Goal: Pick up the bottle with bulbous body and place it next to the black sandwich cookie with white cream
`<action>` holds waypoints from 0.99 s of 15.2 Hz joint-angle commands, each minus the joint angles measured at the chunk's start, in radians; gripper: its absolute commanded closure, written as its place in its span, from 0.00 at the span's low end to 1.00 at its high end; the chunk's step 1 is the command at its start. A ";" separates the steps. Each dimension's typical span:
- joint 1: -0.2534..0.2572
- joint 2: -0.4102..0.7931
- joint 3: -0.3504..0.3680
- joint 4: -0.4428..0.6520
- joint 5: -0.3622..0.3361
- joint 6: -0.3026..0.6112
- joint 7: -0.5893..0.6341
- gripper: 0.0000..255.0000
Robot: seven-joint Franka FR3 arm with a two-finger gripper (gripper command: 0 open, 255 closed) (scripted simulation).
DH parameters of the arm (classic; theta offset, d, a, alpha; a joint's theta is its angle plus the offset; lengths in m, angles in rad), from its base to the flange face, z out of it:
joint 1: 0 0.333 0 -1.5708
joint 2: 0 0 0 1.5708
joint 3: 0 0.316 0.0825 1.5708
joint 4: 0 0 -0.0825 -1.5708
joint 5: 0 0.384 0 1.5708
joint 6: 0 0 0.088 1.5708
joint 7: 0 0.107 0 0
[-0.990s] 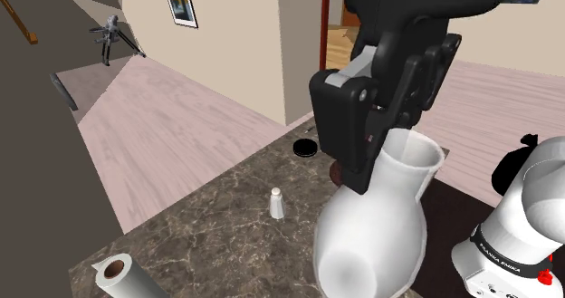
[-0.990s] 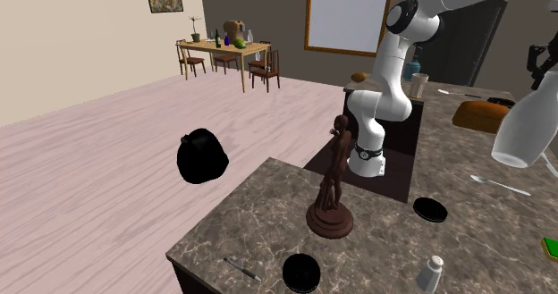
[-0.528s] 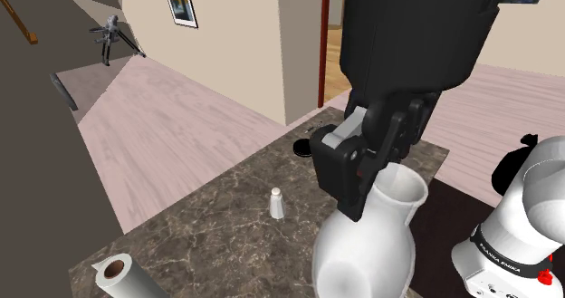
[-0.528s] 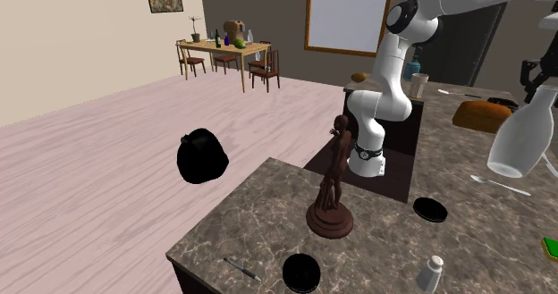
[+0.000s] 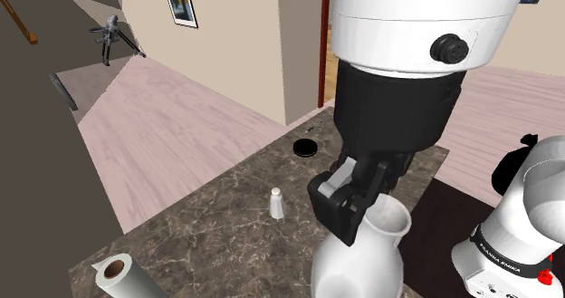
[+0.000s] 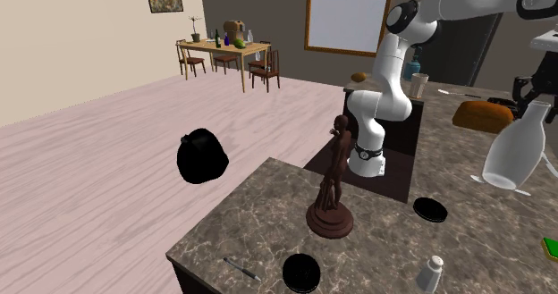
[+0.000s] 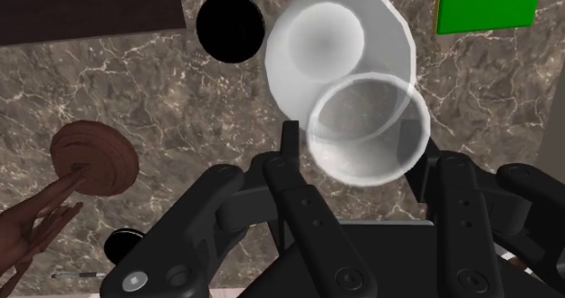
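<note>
Bottle (image 6: 514, 154), white and bulbous, hangs upright by its neck with the gripper (image 7: 362, 151) clamped on it, low over the marble counter (image 6: 384, 247). I'd lower it straight and plumb, letting go only once the base seats. The wrist view puts the black cookie (image 7: 230, 27) just beside its body. The second exterior view gives height side-on, and in the shoulder view the arm blocks that spot.

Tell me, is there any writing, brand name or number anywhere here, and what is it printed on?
"FRANKA EMIKA": small white letters on the black band around the arm's base, in the shoulder view.
Framed picture on the wall: too small to tell whether it carries any words.
White bottle: no label or writing.
Green block: plain, no writing.
No other text can be read.
</note>
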 commanded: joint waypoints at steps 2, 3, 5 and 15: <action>0.007 -0.014 0.003 -0.053 0.010 0.040 -0.009 1.00; 0.008 -0.018 0.005 -0.068 0.013 0.052 -0.011 1.00; 0.012 -0.024 0.009 -0.098 0.019 0.077 -0.015 1.00; 0.024 -0.039 0.040 -0.236 0.046 0.204 -0.031 1.00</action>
